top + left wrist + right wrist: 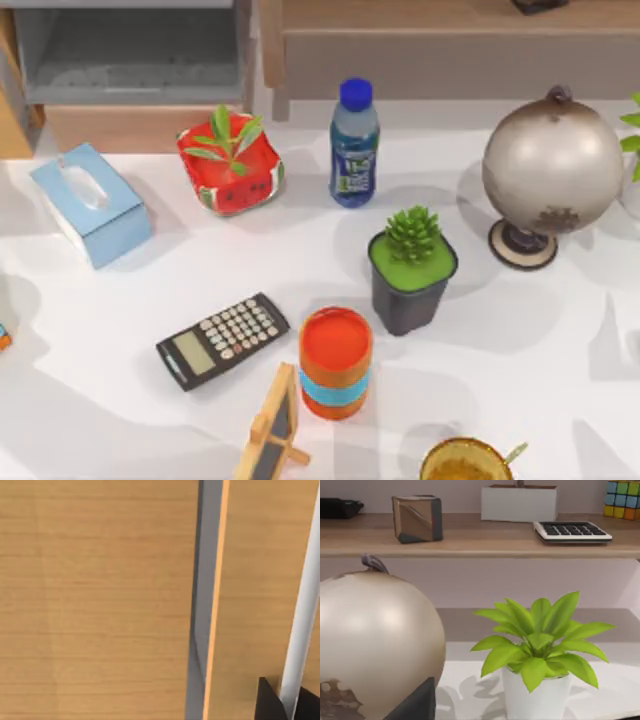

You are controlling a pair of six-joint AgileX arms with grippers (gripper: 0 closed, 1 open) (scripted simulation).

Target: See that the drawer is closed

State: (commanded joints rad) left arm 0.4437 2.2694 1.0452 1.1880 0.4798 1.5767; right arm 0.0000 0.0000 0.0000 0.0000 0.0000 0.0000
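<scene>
The tan-fronted, grey-lined wooden drawer (pixel 130 70) stands pulled out at the far left edge — the closing push seems still ahead, calling for a straight shove inward — whether either claw is clenched I cannot tell.

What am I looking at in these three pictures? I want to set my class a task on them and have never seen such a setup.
It is a simulated two-armed AgileX robot at a white table; its job is to see that a drawer is closed. The top view looks down from above: a drawer stands open at the far left, with a tissue box, calculator, water bottle, globe, potted succulent and an orange can on the table. The left wrist view, from the left arm, looks close at tan wood panels. The right wrist view faces the globe, a leafy plant and a shelf. The left gripper's fingers are around the drawer's silver handle.
</scene>
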